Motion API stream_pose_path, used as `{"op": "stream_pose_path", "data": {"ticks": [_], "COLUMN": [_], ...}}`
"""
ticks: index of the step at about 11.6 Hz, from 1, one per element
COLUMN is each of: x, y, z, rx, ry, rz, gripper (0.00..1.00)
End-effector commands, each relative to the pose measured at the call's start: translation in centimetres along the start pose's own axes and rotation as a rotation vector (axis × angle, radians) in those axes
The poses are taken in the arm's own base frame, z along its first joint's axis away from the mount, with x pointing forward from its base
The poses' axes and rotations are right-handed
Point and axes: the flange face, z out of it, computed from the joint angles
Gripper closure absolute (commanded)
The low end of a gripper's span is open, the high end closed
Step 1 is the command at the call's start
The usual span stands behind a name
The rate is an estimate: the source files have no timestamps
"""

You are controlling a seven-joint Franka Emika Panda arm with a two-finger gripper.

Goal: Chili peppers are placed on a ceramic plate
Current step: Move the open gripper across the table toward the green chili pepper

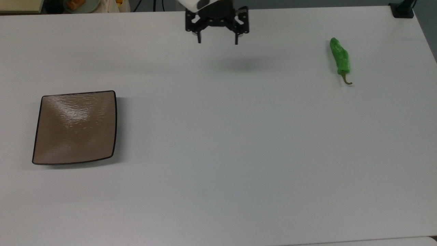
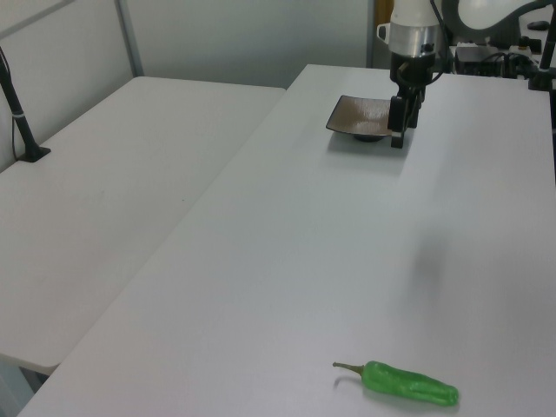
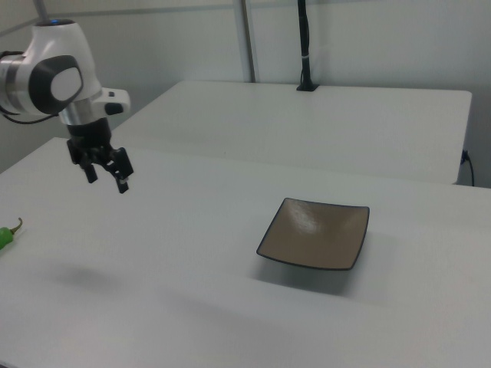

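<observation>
The white table carries everything here, so places are told from it. Near to far along it in the left view, the chili pepper comes first: it lies flat on the table at its nearest end, close to the left view's right-hand table edge, bright green and wrinkled, its thin curved stem pointing toward the left view's left. In the top view the same pepper lies near the table's upper right corner, stem end downward in the top view. In the right view just a sliver of its stem end shows at the right view's left border, resting on the table.

Beyond the pepper the table runs bare for a long stretch, with a soft shadow on it partway along.

Further on, the gripper hangs above the table without touching it, near the table's top edge in the top view, and roughly midway between pepper and plate though nearer the pepper's side. Its two dark fingers stand well apart with nothing between them, pointing down; the right view shows the gripper tilted, below the white rounded arm. In the left view the gripper overlaps the plate's right edge in line of sight.

Farthest along the table sits the ceramic plate, square, glossy brown, thin dark rim, flat on the surface. In the top view the plate lies toward the table's left end, well apart from the pepper, with nothing on it.

A second white table stands beside this one, to the left view's left.
</observation>
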Motion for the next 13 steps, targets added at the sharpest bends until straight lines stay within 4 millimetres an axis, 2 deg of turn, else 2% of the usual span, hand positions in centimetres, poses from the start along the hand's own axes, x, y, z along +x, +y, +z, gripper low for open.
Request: {"op": "stream_pose_path", "data": {"ticks": [1, 4, 7, 9, 10, 13], "x": [-2.1, -4.0, -6.1, -7.4, -7.8, -8.3], "y": [-6.0, -12.3, -17.3, -21.5, -23.2, -26.5], "z": [0.7, 1.5, 2.4, 4.3, 5.2, 7.5], "rx": [0.028, 0.048, 0.076, 0.105, 0.122, 0.154], "ry": [-0.008, -0.009, -0.008, 0.003, 0.016, 0.019], "rz": [-0.057, -0.101, -0.142, -0.167, -0.175, -0.16], "gripper": [0.0, 0.0, 0.0, 0.0, 0.0, 0.0]}}
